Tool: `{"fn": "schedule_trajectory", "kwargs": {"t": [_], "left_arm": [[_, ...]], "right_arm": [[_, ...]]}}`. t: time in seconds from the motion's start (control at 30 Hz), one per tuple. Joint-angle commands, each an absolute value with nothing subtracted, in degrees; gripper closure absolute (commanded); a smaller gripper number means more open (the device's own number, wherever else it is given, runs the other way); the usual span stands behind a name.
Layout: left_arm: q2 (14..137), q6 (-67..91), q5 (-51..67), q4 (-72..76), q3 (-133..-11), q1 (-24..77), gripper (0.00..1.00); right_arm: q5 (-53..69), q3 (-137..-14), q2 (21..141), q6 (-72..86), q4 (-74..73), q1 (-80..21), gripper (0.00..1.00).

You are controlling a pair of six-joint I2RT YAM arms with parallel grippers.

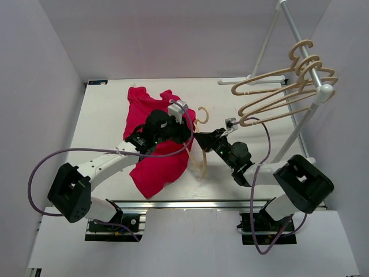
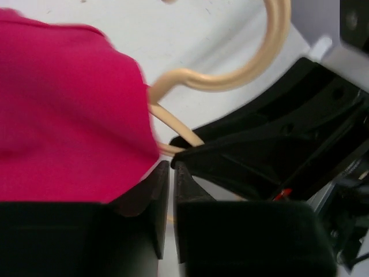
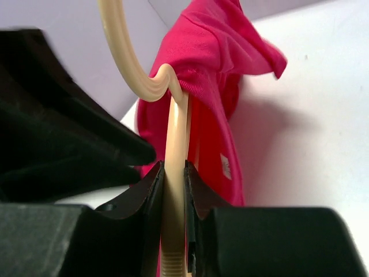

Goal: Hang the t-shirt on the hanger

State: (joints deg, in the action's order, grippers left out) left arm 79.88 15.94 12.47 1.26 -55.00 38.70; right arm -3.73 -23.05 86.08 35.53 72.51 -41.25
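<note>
The red t-shirt (image 1: 151, 167) lies crumpled on the white table, left of centre. The tan hanger (image 1: 202, 115) stands at its right edge, its hook pointing away from me, and the shirt cloth bunches against its neck. My right gripper (image 1: 200, 139) is shut on the hanger's neck, seen clearly in the right wrist view (image 3: 174, 170), where the hanger (image 3: 176, 127) runs between the pads and the t-shirt (image 3: 213, 63) hangs behind with its white label (image 3: 226, 166). My left gripper (image 1: 185, 134) is beside it. Its jaws (image 2: 172, 167) are nearly closed with nothing seen between them, next to the t-shirt (image 2: 63, 115) and the hanger (image 2: 230, 81).
A white clothes rack (image 1: 314, 95) stands at the back right with several identical tan hangers (image 1: 277, 86) on its bar. The table's front edge has a metal rail (image 1: 190, 203). Grey walls close in on left and right.
</note>
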Motion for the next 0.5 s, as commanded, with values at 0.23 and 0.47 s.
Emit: {"fn": "schedule_trajectory", "kwargs": {"t": [0.23,0.47], "left_arm": [[68.7,8.5,13.9,-7.9,-64.4,42.7,0.02],[62.5,-4.0,7.7,-13.9,-73.4,42.7,0.02]], "right_arm": [[-6.9,-15.2,71.7,23.4,108.3,-42.0,1.00],[-5.7,-14.8,69.0,21.0,108.3,-42.1,1.00]]}}
